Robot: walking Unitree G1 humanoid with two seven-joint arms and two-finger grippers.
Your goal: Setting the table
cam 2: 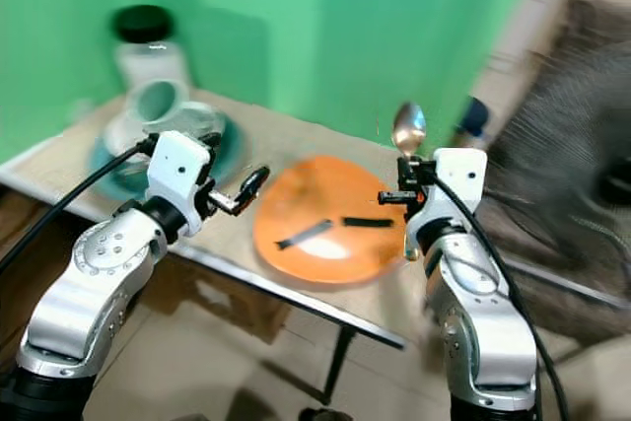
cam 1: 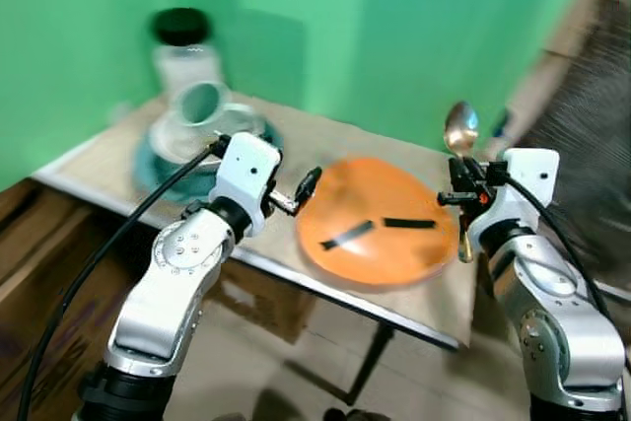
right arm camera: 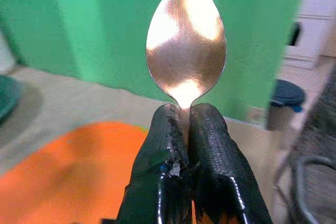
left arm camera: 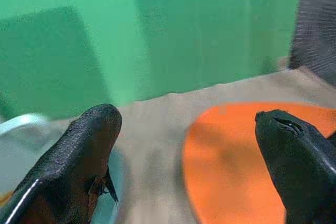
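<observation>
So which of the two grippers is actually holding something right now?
The right gripper: its black fingers are pinched shut on the neck of a metal spoon, held bowl-up beside the orange plate. The left gripper is open and holds nothing.

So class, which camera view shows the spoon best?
The right wrist view: the spoon is close and sharp, its neck pinched in the right claw. Both eye views show it small and blurred, upright beside the orange plate.

No readable writing anywhere — no text, label, brand, number or sign stands legible on any surface here.
</observation>
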